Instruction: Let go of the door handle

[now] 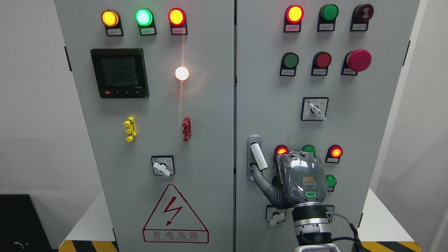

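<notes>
One right hand (301,182), grey and glossy under clear plastic wrap, rose before the grey metal cabinet's right door (367,115). Its one visible digit, the thumb (262,179), reached to the foot of the single silver door handle (254,154), whose white cylindrical grip tilted just above. The other fingers were hidden, so their grip could not be told.

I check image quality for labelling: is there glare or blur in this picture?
Head view: the white lamp blooms and throws a vertical streak down the left door; the label print under the lamps is too soft to read; the right hand and door handle are sharp.
</notes>
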